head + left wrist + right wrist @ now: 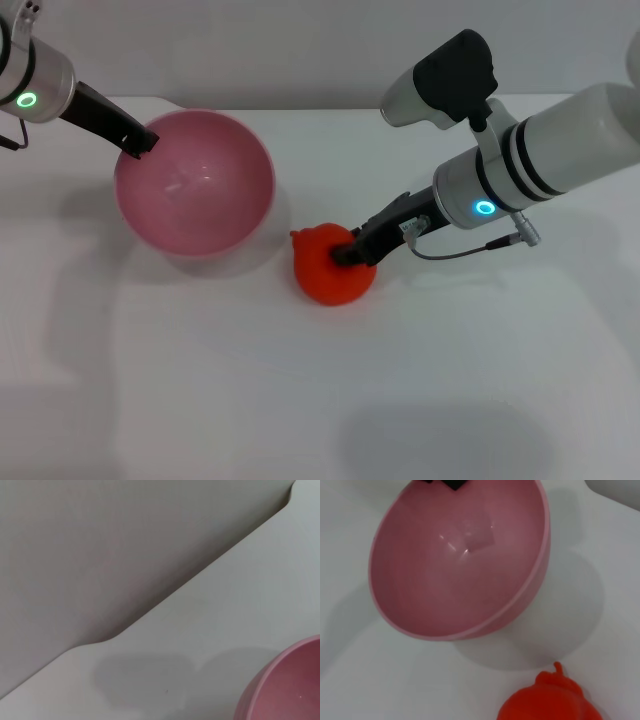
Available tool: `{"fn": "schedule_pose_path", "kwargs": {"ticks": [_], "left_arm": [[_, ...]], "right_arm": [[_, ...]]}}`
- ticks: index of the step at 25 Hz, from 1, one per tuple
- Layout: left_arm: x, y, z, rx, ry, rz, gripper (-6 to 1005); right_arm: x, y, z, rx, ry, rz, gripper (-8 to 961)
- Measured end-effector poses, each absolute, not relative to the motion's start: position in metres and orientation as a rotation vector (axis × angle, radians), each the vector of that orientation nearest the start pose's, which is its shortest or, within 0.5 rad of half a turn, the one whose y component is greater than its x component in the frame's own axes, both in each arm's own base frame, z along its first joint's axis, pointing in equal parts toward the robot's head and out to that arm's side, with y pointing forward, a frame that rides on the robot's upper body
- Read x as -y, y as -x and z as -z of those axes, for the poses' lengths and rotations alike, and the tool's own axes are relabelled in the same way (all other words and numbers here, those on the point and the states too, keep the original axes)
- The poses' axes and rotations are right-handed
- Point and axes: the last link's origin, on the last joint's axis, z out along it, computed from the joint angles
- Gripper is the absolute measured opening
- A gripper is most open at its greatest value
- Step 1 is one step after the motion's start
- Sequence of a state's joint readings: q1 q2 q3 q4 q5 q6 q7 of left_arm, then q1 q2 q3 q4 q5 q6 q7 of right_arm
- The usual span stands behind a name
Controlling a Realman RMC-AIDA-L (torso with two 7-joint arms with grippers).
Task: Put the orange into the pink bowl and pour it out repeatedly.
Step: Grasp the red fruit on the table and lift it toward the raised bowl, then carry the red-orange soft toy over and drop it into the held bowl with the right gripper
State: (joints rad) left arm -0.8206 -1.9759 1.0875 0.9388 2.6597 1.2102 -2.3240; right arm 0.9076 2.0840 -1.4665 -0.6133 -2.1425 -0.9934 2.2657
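Observation:
The pink bowl (pixel 196 185) stands empty at the table's back left, tipped a little. My left gripper (pixel 140 144) is shut on its far left rim; its dark fingertips (pixel 451 483) show at the bowl's edge in the right wrist view. The left wrist view catches only a slice of the bowl (pixel 287 685). The orange (pixel 330 265) lies on the table just right of the bowl (pixel 455 565), apart from it. My right gripper (pixel 352 248) reaches in from the right and is closing on the orange's upper right side. In the right wrist view the orange (pixel 552 702) is cut off by the frame edge.
The white table (pixel 300 400) stretches bare toward the front and to both sides. Its back edge (pixel 165 605) meets a grey wall just behind the bowl. My right arm's forearm (pixel 560 150) hangs over the table's right part.

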Motion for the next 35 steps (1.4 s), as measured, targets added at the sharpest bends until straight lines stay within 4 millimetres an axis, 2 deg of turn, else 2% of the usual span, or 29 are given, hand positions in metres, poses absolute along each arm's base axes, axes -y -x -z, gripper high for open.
{"fn": "schedule_pose_path", "kwargs": {"ticks": [1, 8, 10, 14, 15, 16, 23, 26, 30, 34, 35], "left_arm": [[-0.448, 0.208, -0.05, 0.787, 2.38, -0.337, 43], [-0.448, 0.206, -0.05, 0.781, 2.38, -0.334, 43], [-0.449, 0.205, -0.051, 0.777, 2.379, -0.332, 43], [-0.449, 0.204, -0.053, 0.769, 2.376, -0.331, 43], [-0.45, 0.203, -0.053, 0.766, 2.375, -0.329, 43], [-0.45, 0.203, -0.054, 0.763, 2.375, -0.328, 43], [-0.451, 0.197, -0.053, 0.748, 2.379, -0.321, 43], [-0.452, 0.195, -0.051, 0.741, 2.385, -0.32, 43], [-0.451, 0.19, -0.045, 0.732, 2.399, -0.318, 43], [-0.45, 0.184, -0.037, 0.715, 2.42, -0.321, 43], [-0.45, 0.182, -0.034, 0.71, 2.427, -0.321, 43]], "right_arm": [[-0.405, -0.16, 0.097, -0.875, 2.741, 0.113, 504], [-0.406, -0.16, 0.094, -0.872, 2.733, 0.1, 261], [-0.406, -0.163, 0.09, -0.875, 2.725, 0.088, 118], [-0.407, -0.167, 0.072, -0.867, 2.669, 0.011, 78], [-0.409, -0.167, 0.055, -0.849, 2.617, -0.059, 68], [-0.409, -0.167, 0.055, -0.849, 2.617, -0.059, 66], [-0.415, -0.165, -0.007, -0.748, 2.424, -0.196, 55], [-0.416, -0.152, -0.024, -0.681, 2.39, -0.244, 50], [-0.415, -0.118, -0.039, -0.54, 2.396, -0.3, 53], [-0.407, -0.081, -0.039, -0.401, 2.452, -0.335, 57], [-0.402, -0.067, -0.032, -0.346, 2.493, -0.345, 58]]}}
